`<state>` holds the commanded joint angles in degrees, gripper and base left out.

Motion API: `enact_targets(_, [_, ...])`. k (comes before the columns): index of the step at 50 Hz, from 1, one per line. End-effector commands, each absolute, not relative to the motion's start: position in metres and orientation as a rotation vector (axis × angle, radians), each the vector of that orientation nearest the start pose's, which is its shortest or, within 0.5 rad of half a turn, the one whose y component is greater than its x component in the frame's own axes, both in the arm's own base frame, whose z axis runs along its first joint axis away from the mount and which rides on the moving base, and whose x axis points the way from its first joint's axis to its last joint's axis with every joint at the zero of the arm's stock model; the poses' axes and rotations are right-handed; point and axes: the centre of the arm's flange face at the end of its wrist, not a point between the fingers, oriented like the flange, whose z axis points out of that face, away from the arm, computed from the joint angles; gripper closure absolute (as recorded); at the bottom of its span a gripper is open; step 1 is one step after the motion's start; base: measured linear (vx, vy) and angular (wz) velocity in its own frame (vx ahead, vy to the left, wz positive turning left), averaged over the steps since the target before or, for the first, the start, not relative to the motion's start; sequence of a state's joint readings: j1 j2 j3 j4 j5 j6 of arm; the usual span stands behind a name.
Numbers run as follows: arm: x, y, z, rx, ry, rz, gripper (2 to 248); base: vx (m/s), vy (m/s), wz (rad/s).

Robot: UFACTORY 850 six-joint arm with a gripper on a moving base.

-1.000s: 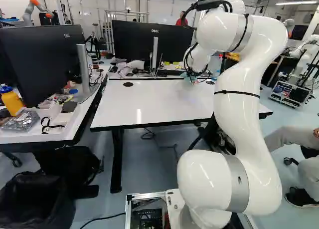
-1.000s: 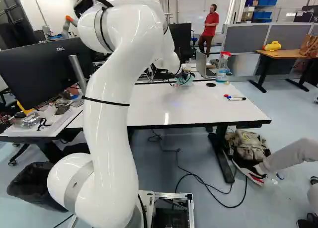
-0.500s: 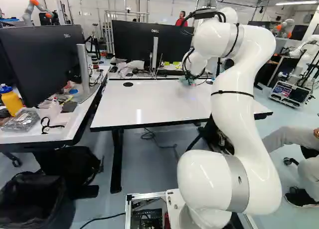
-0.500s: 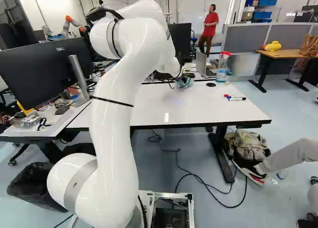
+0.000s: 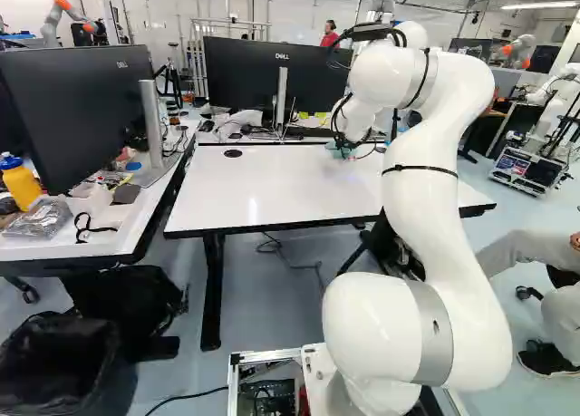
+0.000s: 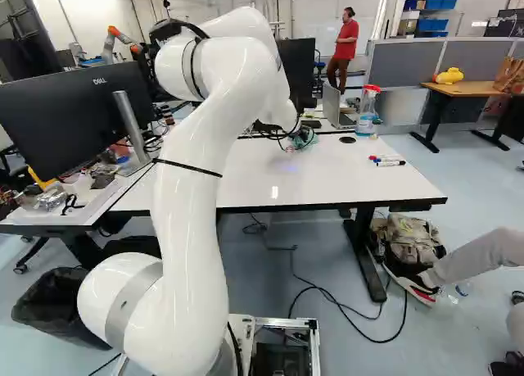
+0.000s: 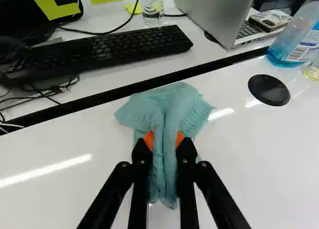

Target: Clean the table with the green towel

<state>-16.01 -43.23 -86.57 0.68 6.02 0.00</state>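
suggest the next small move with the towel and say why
Probably draw the towel back over the table, toward its near edge. The gripper is shut on the cloth, which seems to rest on the tabletop by the far edge; the keyboard lies just beyond, and most of the tabletop is on the near side.

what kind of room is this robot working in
Likely a robotics lab: another robot arm with orange joints stands at the back, a wheeled equipment cart stands at the right of the left base view, and monitors stand on desks.
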Motion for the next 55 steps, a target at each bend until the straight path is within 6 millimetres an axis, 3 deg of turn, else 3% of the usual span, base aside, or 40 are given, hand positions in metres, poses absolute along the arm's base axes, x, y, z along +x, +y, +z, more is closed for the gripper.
enact_targets(38, [0.705,-0.203,0.38,-2.952,0.434,-1.285,190,0.0,0.0,0.0])
enact_targets(55, [0.688,-0.215,0.382,-2.963,0.47,-1.265,190,0.0,0.0,0.0])
